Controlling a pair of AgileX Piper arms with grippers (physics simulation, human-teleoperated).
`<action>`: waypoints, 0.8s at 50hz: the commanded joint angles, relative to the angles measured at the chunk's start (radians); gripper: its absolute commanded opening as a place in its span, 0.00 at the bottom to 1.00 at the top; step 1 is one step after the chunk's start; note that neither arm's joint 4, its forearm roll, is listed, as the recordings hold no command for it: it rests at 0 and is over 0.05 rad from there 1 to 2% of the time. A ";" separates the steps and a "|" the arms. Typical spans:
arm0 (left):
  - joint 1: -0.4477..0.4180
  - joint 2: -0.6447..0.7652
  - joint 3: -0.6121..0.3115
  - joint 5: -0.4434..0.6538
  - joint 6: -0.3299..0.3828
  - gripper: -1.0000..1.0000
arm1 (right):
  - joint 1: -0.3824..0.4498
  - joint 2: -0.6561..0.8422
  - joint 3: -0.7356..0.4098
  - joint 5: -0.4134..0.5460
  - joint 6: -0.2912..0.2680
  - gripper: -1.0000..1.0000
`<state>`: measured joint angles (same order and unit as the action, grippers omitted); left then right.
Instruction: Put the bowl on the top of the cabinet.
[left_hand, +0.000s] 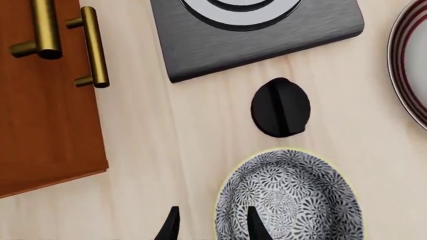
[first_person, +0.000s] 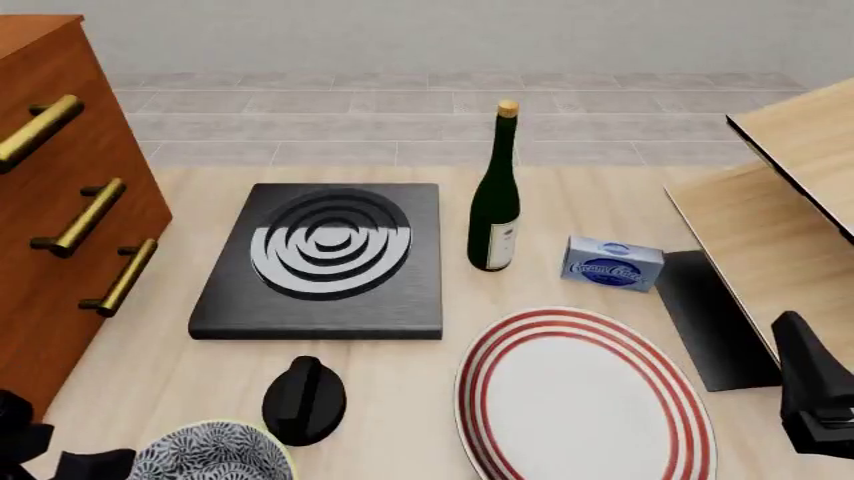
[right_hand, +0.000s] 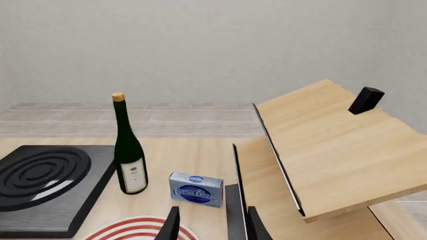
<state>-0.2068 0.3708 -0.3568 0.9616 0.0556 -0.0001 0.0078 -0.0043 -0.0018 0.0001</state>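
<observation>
Bowl (left_hand: 288, 200), six o'clock of the black knob (left_hand: 281, 107): our left gripper (left_hand: 212, 225), jaws apart, seemingly straddles its rim; off-centre closing risks tipping it against the cabinet (left_hand: 40, 100).

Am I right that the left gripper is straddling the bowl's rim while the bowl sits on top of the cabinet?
Not quite. The left gripper does straddle the rim of the bowl, but the bowl sits on the table, beside the cabinet, not on top. The left wrist view shows this.
</observation>
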 joint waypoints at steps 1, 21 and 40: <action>0.002 -0.023 0.063 -0.016 0.008 1.00 | 0.000 0.000 0.000 0.000 0.000 1.00; 0.012 0.022 0.056 -0.041 0.073 1.00 | 0.000 0.000 0.000 0.000 0.000 1.00; 0.021 0.052 0.124 -0.118 0.096 1.00 | 0.000 0.000 0.000 0.000 0.000 1.00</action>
<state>-0.1905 0.4072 -0.2631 0.8796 0.1367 -0.0002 0.0078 -0.0043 -0.0018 0.0002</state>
